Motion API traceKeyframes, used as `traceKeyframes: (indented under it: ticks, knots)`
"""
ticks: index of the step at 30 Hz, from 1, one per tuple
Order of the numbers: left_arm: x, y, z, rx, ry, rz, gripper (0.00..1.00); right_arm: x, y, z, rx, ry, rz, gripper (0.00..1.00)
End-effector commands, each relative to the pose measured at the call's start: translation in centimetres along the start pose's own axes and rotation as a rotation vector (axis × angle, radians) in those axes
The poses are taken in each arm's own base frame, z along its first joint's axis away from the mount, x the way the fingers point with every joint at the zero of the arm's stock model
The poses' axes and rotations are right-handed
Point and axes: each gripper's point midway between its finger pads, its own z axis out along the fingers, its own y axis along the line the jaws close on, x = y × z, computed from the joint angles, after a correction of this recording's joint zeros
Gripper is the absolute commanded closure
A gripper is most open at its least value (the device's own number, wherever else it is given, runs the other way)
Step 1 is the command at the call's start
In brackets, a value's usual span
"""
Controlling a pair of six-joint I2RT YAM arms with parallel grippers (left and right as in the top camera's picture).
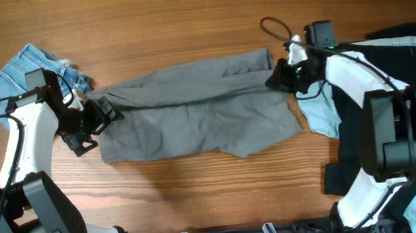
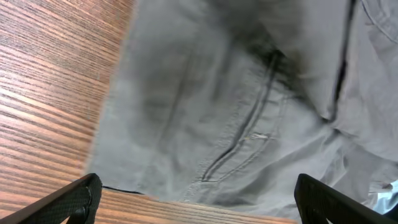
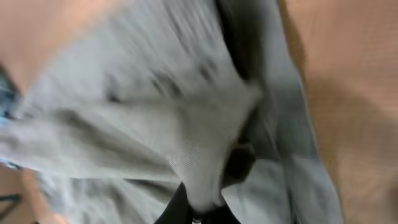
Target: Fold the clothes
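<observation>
**Grey shorts held at one end, free at the other**

Your grey shorts (image 1: 193,114) lie spread across the middle of the worktop (image 1: 184,20), with an upper layer folded lengthwise along their far edge. Your left pincer (image 1: 100,113) sits at their left end. Its fingers (image 2: 78,198) stand wide apart above a stitched pocket seam (image 2: 239,140), gripping nothing. Your right pincer (image 1: 280,76) is at the right end. That wrist view is blurred, but it looks clamped on a bunch of the grey cloth. Light-blue denim shorts (image 1: 26,68) lie near the left end, and black garments (image 1: 405,35) lie beneath your right arm.
</observation>
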Motion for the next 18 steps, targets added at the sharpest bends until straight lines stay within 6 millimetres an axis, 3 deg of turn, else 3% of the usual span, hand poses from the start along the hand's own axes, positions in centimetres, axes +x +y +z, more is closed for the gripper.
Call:
traceKeyframes:
  ticks: [1,3,4,5,6,8,10,12,14,15,16,17,18]
  knots:
    - [0.0,-0.4,-0.1,0.014,0.000,0.029,0.00,-4.4,3.6,-4.3,-0.192,-0.147,-0.046,0.96]
    - [0.0,-0.4,-0.1,0.014,0.000,0.029,0.00,-5.6,4.2,-4.7,-0.220,-0.192,-0.056,0.96]
    - [0.0,-0.4,-0.1,0.014,0.000,0.029,0.00,-6.1,4.5,-4.8,-0.227,-0.216,-0.079,0.72]
    - [0.0,-0.4,-0.1,0.014,0.000,0.029,0.00,-6.6,4.7,-4.9,-0.224,-0.237,-0.097,0.42]
    - [0.0,-0.4,-0.1,0.014,0.000,0.029,0.00,-7.7,4.5,-5.0,-0.195,-0.287,-0.117,0.32]
    - [0.0,-0.4,-0.1,0.014,0.001,0.029,0.00,-9.4,3.2,-5.5,-0.113,-0.371,-0.115,0.32]
    - [0.0,-0.4,-0.1,0.014,0.001,0.029,0.00,-9.9,1.9,-5.9,-0.066,-0.394,-0.075,0.36]
    - [0.0,-0.4,-0.1,0.013,0.003,0.028,0.00,-8.0,2.0,-5.5,-0.116,-0.300,-0.072,0.60]
    - [0.1,-0.4,-0.1,0.013,0.005,0.028,0.00,-4.6,1.2,-4.5,-0.099,-0.162,-0.042,0.73]
    - [0.1,-0.4,-0.1,0.012,0.007,0.026,0.18,-2.4,-0.7,-4.1,-0.003,-0.086,0.021,0.80]
    - [0.1,-0.4,-0.1,0.012,0.007,0.026,0.50,-0.5,-3.1,-4.0,0.133,-0.029,0.084,0.93]
    - [0.1,-0.4,-0.1,0.012,0.007,0.027,0.73,0.6,-4.5,-4.0,0.209,0.001,0.114,0.96]
    - [0.1,-0.4,-0.1,0.012,0.007,0.027,0.91,1.2,-4.8,-3.7,0.215,0.014,0.117,0.96]
